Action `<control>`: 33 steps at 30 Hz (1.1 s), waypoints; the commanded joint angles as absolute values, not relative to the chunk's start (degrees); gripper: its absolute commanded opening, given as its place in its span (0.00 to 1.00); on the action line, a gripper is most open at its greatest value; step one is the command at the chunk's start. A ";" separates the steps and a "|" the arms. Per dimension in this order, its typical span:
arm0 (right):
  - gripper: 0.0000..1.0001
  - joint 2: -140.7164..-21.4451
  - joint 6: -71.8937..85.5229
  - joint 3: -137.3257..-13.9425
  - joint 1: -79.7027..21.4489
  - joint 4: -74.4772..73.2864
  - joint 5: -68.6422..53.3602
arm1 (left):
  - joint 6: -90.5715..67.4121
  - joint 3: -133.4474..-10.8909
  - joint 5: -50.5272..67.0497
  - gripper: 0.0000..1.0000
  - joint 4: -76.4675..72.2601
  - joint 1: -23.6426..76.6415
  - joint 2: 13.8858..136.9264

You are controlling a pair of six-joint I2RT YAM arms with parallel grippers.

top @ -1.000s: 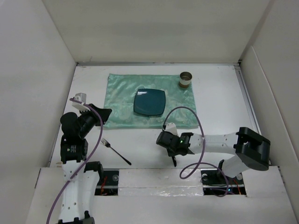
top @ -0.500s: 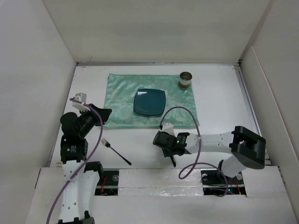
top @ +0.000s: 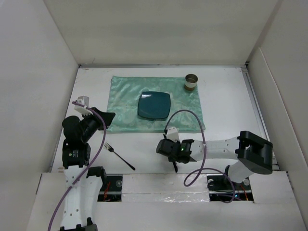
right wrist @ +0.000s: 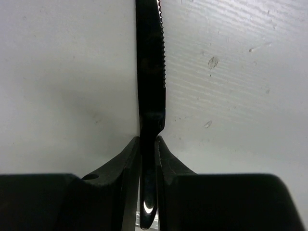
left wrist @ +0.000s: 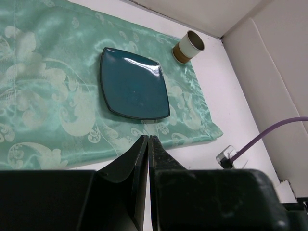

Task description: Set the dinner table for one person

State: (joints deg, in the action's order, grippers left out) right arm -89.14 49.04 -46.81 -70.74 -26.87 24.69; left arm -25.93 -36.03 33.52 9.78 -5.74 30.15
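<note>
On the white dinner table (top: 226, 110) lies a mint-green cloth (top: 126, 103) with a dark teal square plate (top: 154, 106) and a tan cup (top: 191, 82) on it. Low over the table's near edge, my right gripper (top: 173, 158) is shut on a black knife (right wrist: 150, 72). The handle sits between the fingers and the serrated blade points away over the bare surface. A black fork (top: 119, 156) lies at the near left. My left gripper (top: 109, 115) hovers shut and empty by the cloth's left edge, facing the plate (left wrist: 132, 83) and cup (left wrist: 188, 46).
White wall panels (top: 38, 72) border the table on three sides. Purple cables (top: 192, 118) loop from both arms, the right one arching over the cloth's near right corner. The arm bases stand along the near edge.
The right gripper has shifted a little to the left along the near edge, loosened briefly and closed again round the knife. The left arm has not moved.
</note>
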 commanded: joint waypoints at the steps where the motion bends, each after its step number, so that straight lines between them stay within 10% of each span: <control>1: 0.00 -92.99 53.69 -46.23 -74.09 -39.36 25.83 | -25.14 -37.00 33.75 0.02 8.44 -6.06 29.27; 18: 0.00 -69.35 55.29 -51.67 -78.13 -45.26 31.81 | -25.22 -36.91 34.01 0.01 8.35 -6.06 29.27; 28: 0.00 -76.62 25.25 -62.82 -44.94 -24.20 22.18 | -25.40 -37.00 32.26 0.04 9.05 -6.06 29.27; 33: 0.00 -91.13 23.65 -70.74 -35.96 -21.10 20.57 | -25.58 -36.91 31.47 0.22 9.32 -6.06 28.83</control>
State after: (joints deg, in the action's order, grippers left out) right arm -86.80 29.06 -66.92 -38.35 -27.59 23.40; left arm -25.91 -36.03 32.08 10.48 -5.74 29.69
